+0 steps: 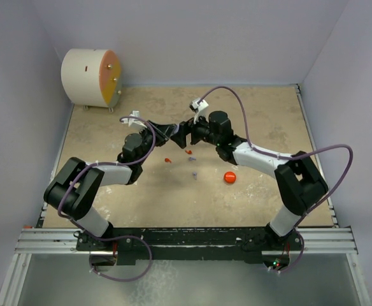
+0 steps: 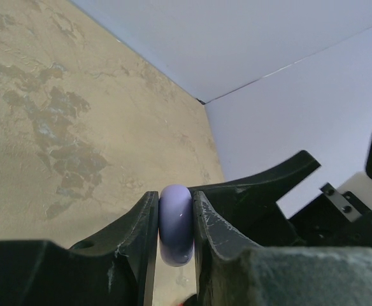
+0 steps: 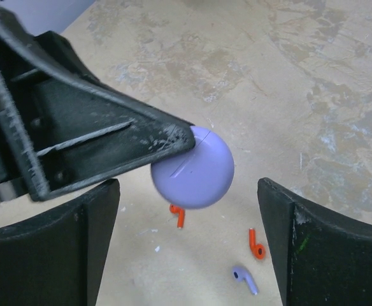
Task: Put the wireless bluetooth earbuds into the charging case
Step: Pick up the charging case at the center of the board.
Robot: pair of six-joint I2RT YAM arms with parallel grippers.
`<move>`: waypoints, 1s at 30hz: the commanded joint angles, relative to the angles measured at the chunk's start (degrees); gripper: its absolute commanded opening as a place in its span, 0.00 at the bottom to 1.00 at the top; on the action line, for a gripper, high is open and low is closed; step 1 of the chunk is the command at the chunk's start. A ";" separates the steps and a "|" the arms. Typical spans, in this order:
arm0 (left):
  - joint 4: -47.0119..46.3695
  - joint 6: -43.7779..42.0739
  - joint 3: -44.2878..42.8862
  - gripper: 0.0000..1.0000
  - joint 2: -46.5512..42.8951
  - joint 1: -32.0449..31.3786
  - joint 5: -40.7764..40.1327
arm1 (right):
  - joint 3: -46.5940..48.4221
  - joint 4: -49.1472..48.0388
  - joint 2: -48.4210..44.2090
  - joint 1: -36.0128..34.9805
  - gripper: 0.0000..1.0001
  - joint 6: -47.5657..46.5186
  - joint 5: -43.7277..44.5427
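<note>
From above, the left gripper [image 1: 172, 132] and right gripper [image 1: 185, 134] face each other tip to tip over the middle of the surface [image 1: 269, 115]. The earbuds [image 1: 188, 152] lie loose just toward its near edge.

Left wrist: fingers [image 2: 135, 229] clamped on the lavender charging case [image 2: 175, 224], seen edge-on.

Right wrist: its fingers [image 3: 326, 248] stand apart, flanking the case without touching. The earbuds lie beneath, likelier prey for this free arm.

Case [image 3: 192, 169] in L end effector [image 2: 175, 196]; earbuds [image 3: 256, 243] below.
</note>
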State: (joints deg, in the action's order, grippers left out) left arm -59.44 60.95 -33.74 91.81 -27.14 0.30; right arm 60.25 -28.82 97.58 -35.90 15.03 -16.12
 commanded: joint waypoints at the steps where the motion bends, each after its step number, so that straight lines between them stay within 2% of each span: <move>1: -0.77 -0.48 -0.58 0.00 -2.24 -0.46 -1.69 | -2.07 -1.77 -8.28 -0.30 0.92 0.92 1.82; 6: 0.50 0.17 -1.45 0.00 -2.15 -0.42 -1.93 | -5.05 2.76 -14.92 -0.14 1.00 0.82 9.69; 9: 0.48 1.00 -1.65 0.00 -2.19 -0.32 -1.64 | -6.84 3.45 -18.01 0.16 1.00 0.42 14.67; 14: 0.27 2.87 -2.20 0.00 -2.04 -0.33 -1.06 | -6.08 5.29 -17.00 0.50 1.00 1.12 19.38; 21: -4.26 6.58 -2.03 0.00 -0.67 -0.05 1.59 | -3.74 6.42 -12.36 0.71 1.00 2.45 22.01; 30: -8.50 9.40 -1.77 0.00 1.57 0.54 3.92 | -2.41 5.85 -11.22 1.03 1.00 2.72 21.27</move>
State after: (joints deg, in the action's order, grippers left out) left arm -61.60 68.03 -34.09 92.20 -27.00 2.09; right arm 54.65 -21.02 87.05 -35.18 16.99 3.99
